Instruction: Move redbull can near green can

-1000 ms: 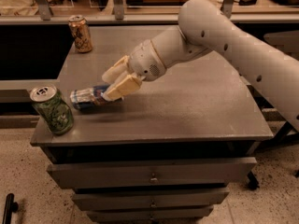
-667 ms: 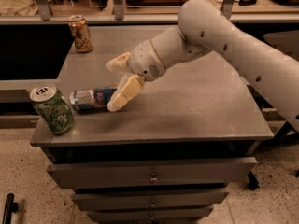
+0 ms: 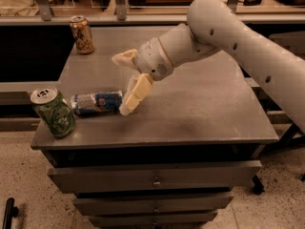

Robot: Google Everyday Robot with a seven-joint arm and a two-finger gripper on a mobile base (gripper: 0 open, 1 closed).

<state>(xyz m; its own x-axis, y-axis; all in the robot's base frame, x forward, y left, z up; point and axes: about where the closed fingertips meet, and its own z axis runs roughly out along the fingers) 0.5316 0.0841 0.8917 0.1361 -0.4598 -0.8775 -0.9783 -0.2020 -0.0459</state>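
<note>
The redbull can (image 3: 96, 103), slim, blue and silver, lies on its side on the grey table (image 3: 190, 113) near the front left. The green can (image 3: 53, 112) stands upright at the front left corner, just left of the redbull can, a small gap between them. My gripper (image 3: 123, 82) is open, with one pale finger (image 3: 135, 94) beside the redbull can's right end and the other finger (image 3: 125, 58) raised behind it. It holds nothing.
An orange-brown patterned can (image 3: 82, 34) stands upright at the table's back left. The table has drawers (image 3: 155, 180) below its front edge. A counter with clutter (image 3: 143, 4) runs behind it. The white arm (image 3: 238, 37) reaches in from the right.
The fingers have spread apart near the redbull can, which still lies free on the table next to the green can. The gripper has drawn slightly back to the right.
</note>
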